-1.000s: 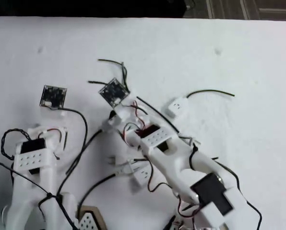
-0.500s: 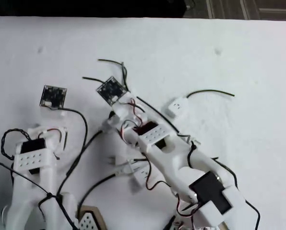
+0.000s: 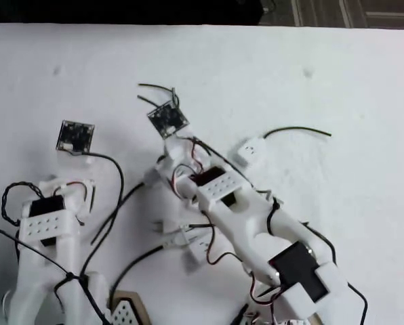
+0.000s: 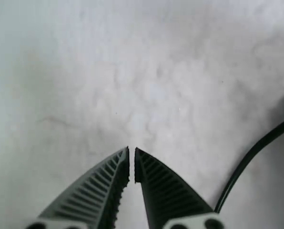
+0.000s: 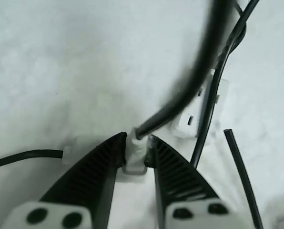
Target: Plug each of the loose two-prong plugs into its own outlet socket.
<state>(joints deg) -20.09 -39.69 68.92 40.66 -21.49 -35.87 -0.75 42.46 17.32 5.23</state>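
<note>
1. The white worktop (image 3: 324, 81) carries all things and both arms.
2. The right arm (image 3: 256, 230) lies in a diagonal from the near right corner toward the middle of the worktop. The left arm (image 3: 43, 230) stands at the near left side, well apart from it.
3. The right pincer (image 5: 136, 138) is clenched on a small white plug (image 5: 134, 156). The plug sits between the two dark ribbed fingers (image 5: 96, 176), near their tips, and its black wire (image 5: 180, 102) goes up and away from the pincer.
4. The left pincer (image 4: 131, 152) is closed with nothing inside; its tips almost touch each other above the bare worktop. A black cable (image 4: 251, 160) runs beside it, apart from the fingers.
5. A dark square camera board (image 3: 168, 120) is mounted at the tip of the right arm in the high view.
6. A second camera board (image 3: 75, 135) is mounted on the left arm, well apart from the first one.
7. A white outlet socket with a curved black wire rests to the right of the right arm, near it but not touching.
8. A white connector piece (image 5: 199, 114) lies just beside the held plug in the right wrist view, partly behind the wire.
</note>
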